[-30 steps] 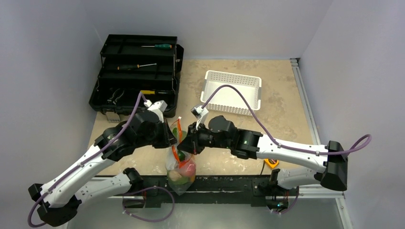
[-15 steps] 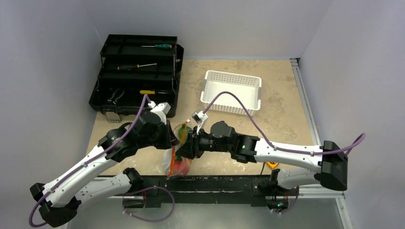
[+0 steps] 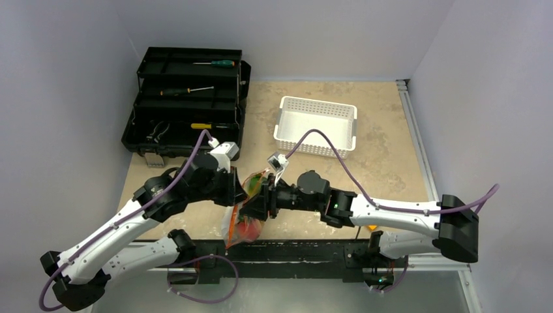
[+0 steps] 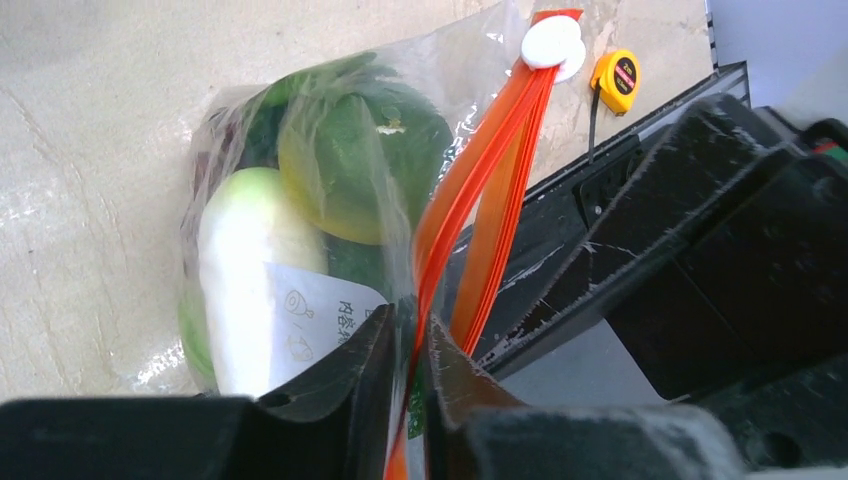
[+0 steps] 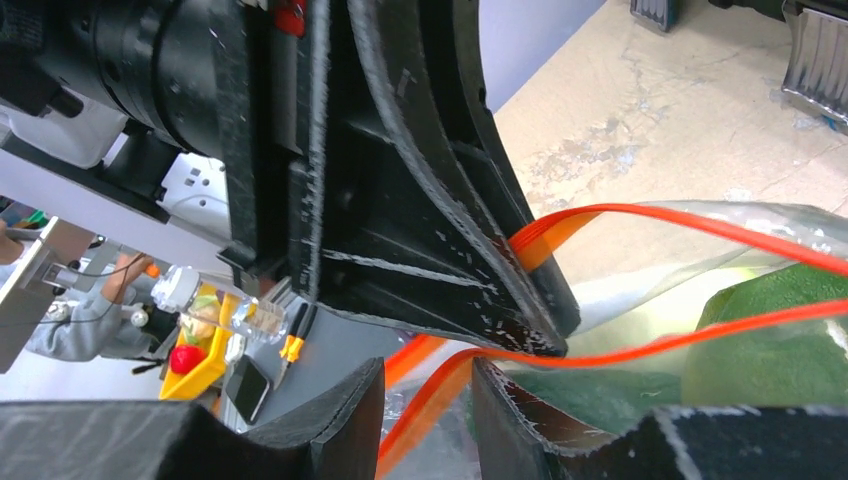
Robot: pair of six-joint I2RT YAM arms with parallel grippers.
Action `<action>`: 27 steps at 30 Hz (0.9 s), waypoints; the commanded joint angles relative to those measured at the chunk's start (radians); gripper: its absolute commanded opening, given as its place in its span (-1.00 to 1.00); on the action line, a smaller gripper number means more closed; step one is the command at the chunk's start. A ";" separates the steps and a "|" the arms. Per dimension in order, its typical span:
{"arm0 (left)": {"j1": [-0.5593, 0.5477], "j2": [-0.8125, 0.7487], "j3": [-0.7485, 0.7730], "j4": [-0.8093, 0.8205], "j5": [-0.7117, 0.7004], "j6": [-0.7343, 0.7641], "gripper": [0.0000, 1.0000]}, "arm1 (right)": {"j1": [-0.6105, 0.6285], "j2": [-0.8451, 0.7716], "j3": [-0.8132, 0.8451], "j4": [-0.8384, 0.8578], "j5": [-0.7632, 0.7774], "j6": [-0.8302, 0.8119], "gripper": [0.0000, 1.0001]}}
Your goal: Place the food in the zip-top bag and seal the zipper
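The zip-top bag (image 3: 242, 223), clear and crinkly, hangs over the table's near edge between the two arms. The food shows through it: a green cabbage (image 4: 372, 150), a pale white-green piece (image 4: 248, 270) and something red (image 3: 248, 228). A white label (image 4: 322, 312) faces the left wrist camera. The orange-red zipper (image 4: 482, 185) runs up to its white slider (image 4: 552, 44). My left gripper (image 4: 410, 365) stands a narrow gap apart, the strip passing between its fingers. My right gripper (image 5: 428, 400) is open wider, right beside it, with the strip (image 5: 700, 225) running loosely through.
An open black toolbox (image 3: 186, 98) with screwdrivers (image 3: 215, 64) fills the back left. A white perforated basket (image 3: 316, 122) stands at the back centre. A yellow tape measure (image 4: 620, 76) lies by the black front rail, under the right arm.
The right gripper has barely moved and its jaws have parted, with the strip still between them. The left jaws have eased a little. The bag has swung slightly left.
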 commanded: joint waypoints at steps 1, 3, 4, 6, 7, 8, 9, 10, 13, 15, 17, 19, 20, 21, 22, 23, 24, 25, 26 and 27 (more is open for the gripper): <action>-0.001 -0.023 0.004 0.055 0.035 0.028 -0.60 | -0.002 -0.010 -0.042 0.146 -0.012 -0.023 -0.24; -0.002 -0.026 -0.001 0.061 0.042 0.030 -0.51 | -0.003 0.002 -0.051 0.171 -0.025 -0.035 -0.24; -0.001 -0.028 -0.004 0.062 0.040 0.030 -0.47 | -0.003 0.008 -0.056 0.180 -0.027 -0.041 -0.24; -0.001 -0.033 -0.012 0.071 0.044 0.031 -0.37 | -0.005 0.023 -0.059 0.190 -0.023 -0.049 -0.24; -0.001 -0.037 -0.020 0.081 0.047 0.029 -0.34 | -0.005 0.033 -0.059 0.195 -0.022 -0.056 -0.24; -0.001 -0.039 -0.026 0.095 0.050 0.024 -0.30 | -0.006 0.041 -0.055 0.199 -0.026 -0.066 -0.24; -0.001 -0.038 -0.032 0.103 0.052 0.021 -0.26 | -0.006 0.050 -0.052 0.203 -0.031 -0.073 -0.24; -0.001 -0.034 -0.035 0.107 0.052 0.019 -0.23 | -0.006 0.058 -0.048 0.209 -0.038 -0.079 -0.25; -0.001 -0.009 -0.032 0.102 0.046 0.012 -0.23 | -0.006 0.078 -0.037 0.211 -0.049 -0.088 -0.27; -0.001 0.006 -0.034 0.100 0.036 0.003 -0.35 | -0.006 0.084 -0.036 0.212 -0.050 -0.091 -0.27; -0.001 0.019 -0.039 0.100 0.021 -0.004 -0.56 | -0.007 0.090 -0.035 0.208 -0.050 -0.099 -0.28; -0.001 0.033 -0.045 0.106 0.013 -0.004 -0.91 | -0.007 0.095 -0.033 0.198 -0.047 -0.103 -0.29; -0.001 0.042 -0.043 0.099 0.002 -0.007 -1.00 | -0.008 0.094 -0.033 0.195 -0.047 -0.106 -0.30; -0.001 0.047 -0.041 0.087 -0.015 -0.009 -1.00 | -0.008 0.091 -0.032 0.188 -0.050 -0.110 -0.30; -0.002 0.050 -0.039 0.078 -0.028 -0.007 -1.00 | -0.007 0.086 -0.025 0.173 -0.052 -0.115 -0.30; -0.001 0.050 -0.041 0.073 -0.039 -0.003 -1.00 | -0.009 0.079 -0.013 0.142 -0.047 -0.126 -0.30; -0.002 0.049 -0.043 0.066 -0.049 0.002 -1.00 | -0.008 0.065 0.002 0.105 -0.041 -0.141 -0.30; -0.002 0.044 -0.045 0.060 -0.060 0.010 -1.00 | -0.008 0.051 0.020 0.052 -0.031 -0.158 -0.30; -0.001 0.038 -0.048 0.055 -0.069 0.019 -1.00 | -0.008 0.036 0.045 -0.010 -0.011 -0.185 -0.28; -0.002 0.031 -0.051 0.051 -0.072 0.029 -1.00 | -0.008 0.020 0.072 -0.081 0.012 -0.224 -0.24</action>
